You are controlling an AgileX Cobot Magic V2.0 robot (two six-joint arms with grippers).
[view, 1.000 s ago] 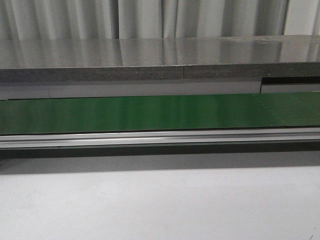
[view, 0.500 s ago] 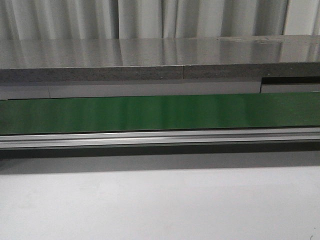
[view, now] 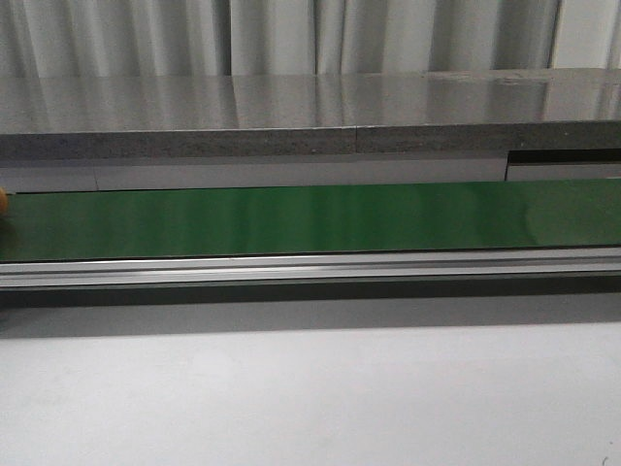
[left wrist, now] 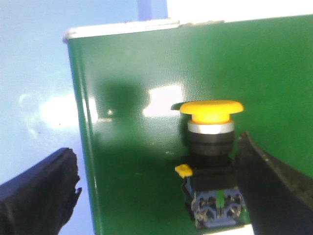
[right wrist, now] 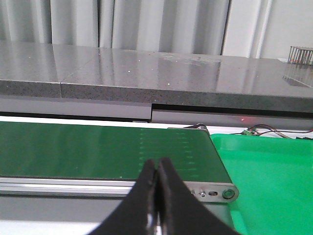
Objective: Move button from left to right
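Observation:
The button (left wrist: 211, 147) lies on its side on the green conveyor belt (left wrist: 132, 166) near its end, with a yellow-orange cap, a black body, a small yellow side tab and a blue base. My left gripper (left wrist: 156, 196) is open around it. One finger (left wrist: 274, 191) is right beside the button, the other finger (left wrist: 39, 196) is far off past the belt's edge. In the front view only an orange sliver of the button (view: 3, 200) shows at the belt's far left edge. My right gripper (right wrist: 157, 181) is shut and empty in front of the belt's other end.
The belt (view: 310, 218) runs across the front view behind an aluminium rail (view: 310, 269), with a grey stone shelf (view: 310, 116) behind and a white table (view: 310, 398) in front. A green tray (right wrist: 274, 176) lies past the belt's right end.
An orange sliver of the button has appeared at the far left edge of the belt in the front view. Nothing else there has moved.

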